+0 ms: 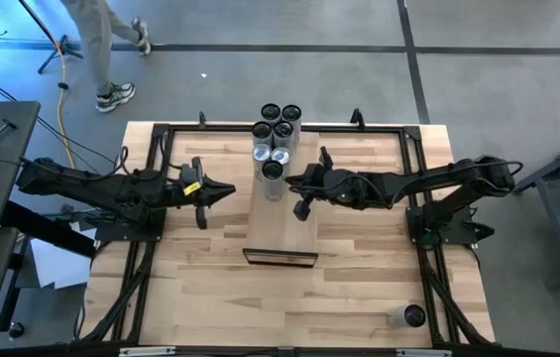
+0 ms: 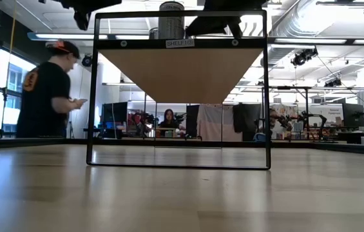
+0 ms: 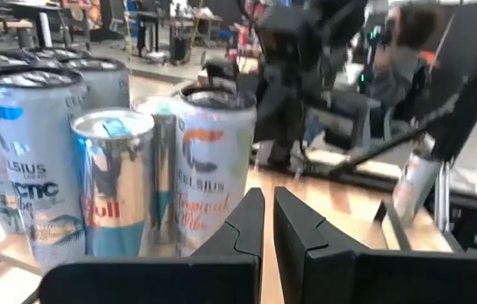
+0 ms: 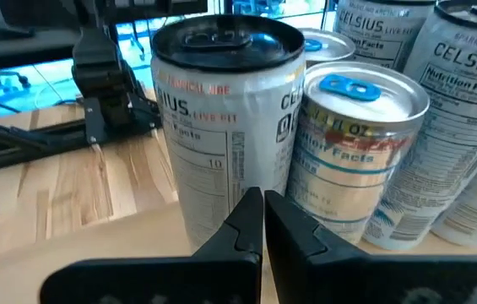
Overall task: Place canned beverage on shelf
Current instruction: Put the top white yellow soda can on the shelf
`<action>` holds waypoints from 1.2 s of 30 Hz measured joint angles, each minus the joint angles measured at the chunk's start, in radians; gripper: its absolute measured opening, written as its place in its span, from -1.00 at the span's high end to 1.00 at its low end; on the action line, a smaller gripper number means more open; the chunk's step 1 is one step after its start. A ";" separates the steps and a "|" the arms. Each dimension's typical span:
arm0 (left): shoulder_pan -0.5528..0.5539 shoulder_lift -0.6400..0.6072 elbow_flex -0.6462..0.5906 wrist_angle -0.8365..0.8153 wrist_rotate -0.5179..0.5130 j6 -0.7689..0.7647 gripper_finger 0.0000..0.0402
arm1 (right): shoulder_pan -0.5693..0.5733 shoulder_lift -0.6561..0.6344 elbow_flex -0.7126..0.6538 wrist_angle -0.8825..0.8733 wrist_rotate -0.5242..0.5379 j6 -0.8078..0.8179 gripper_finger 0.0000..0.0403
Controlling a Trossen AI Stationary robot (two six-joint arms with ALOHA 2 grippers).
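high view shows the shelf (image 1: 281,230) as a pale board running down the middle of the bench (image 1: 359,288), with a cluster of cans (image 1: 278,134) standing at its far end. the left tool (image 1: 228,191) sits just off the shelf's left edge, its fingers pressed together and holding nothing. the right tool (image 1: 295,181) reaches in from the other side, also pressed together and empty, its tip just beside the nearest can (image 1: 273,173) of the cluster. that nearest can stands between the two tools, closer to the right one.

in the right wrist view the closed right tool (image 4: 262,221) points at a white celsius can (image 4: 225,110) straight ahead, with a blue-tabbed silver can (image 4: 363,152) touching it on one side.

in the left wrist view the closed left tool (image 3: 268,224) faces the same group, the white celsius can (image 3: 213,165) closest ahead.

one more can (image 1: 408,316) lies well apart from both tools, near the bench's front right corner. a person (image 2: 49,90) stands in the room behind.
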 joint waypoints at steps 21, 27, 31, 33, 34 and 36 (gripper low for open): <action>0.275 0.000 -0.256 0.258 0.301 0.033 1.00 | 0.000 0.000 -0.002 0.019 -0.014 0.087 1.00; 0.367 0.009 -0.258 0.262 0.402 0.055 1.00 | 0.000 0.000 -0.002 0.067 -0.017 0.110 1.00; 0.406 0.021 -0.258 0.289 0.467 0.040 1.00 | 0.000 0.007 -0.002 0.073 -0.017 0.135 1.00; 0.416 0.030 -0.258 0.323 0.474 0.040 1.00 | 0.000 0.020 -0.002 0.086 -0.022 0.137 1.00; 0.420 0.037 -0.258 0.332 0.476 0.040 1.00 | 0.000 0.031 -0.002 0.107 -0.026 0.137 1.00; 0.427 0.052 -0.258 0.344 0.488 0.039 1.00 | 0.000 0.050 -0.002 0.133 -0.035 0.137 1.00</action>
